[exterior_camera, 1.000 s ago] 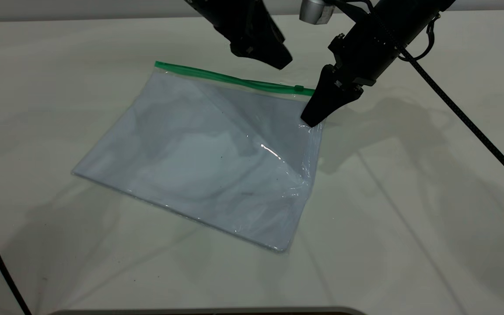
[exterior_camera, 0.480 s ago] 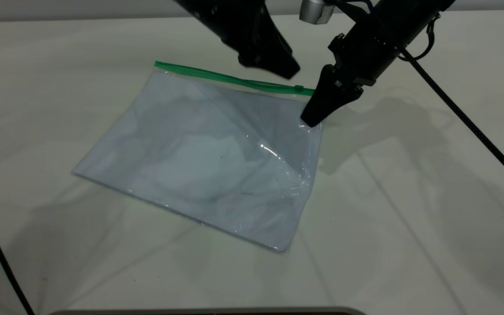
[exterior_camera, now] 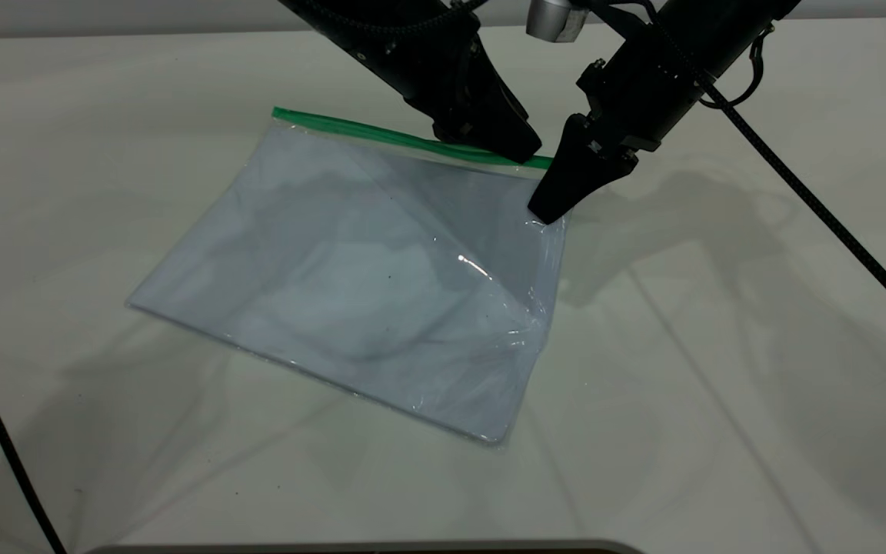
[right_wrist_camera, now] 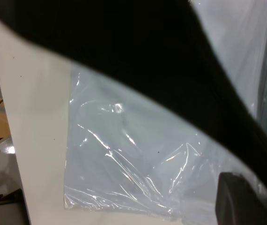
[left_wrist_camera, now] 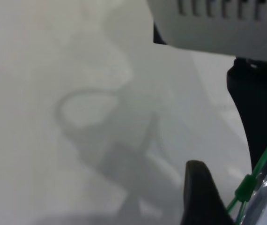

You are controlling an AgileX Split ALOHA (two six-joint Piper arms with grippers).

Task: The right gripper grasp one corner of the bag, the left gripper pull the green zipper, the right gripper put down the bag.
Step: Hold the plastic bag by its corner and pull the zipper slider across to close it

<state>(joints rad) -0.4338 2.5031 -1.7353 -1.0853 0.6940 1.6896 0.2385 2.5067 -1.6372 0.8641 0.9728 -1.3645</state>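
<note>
White table point(exterior_camera: 720, 346) under your bag point(exterior_camera: 351, 285) | right gripper point(exterior_camera: 547, 211) pinches its lifted corner point(exterior_camera: 552, 225) | left gripper point(exterior_camera: 524, 150) straddles green zipper point(exterior_camera: 366, 133), jaws apparently parted

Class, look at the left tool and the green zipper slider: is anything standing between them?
Nothing visible does. The left tool is right at the green zipper, and in the left wrist view the slider sits in the open gap between its fingers. The right tool pinches the bag corner beside it, not in between.
</note>
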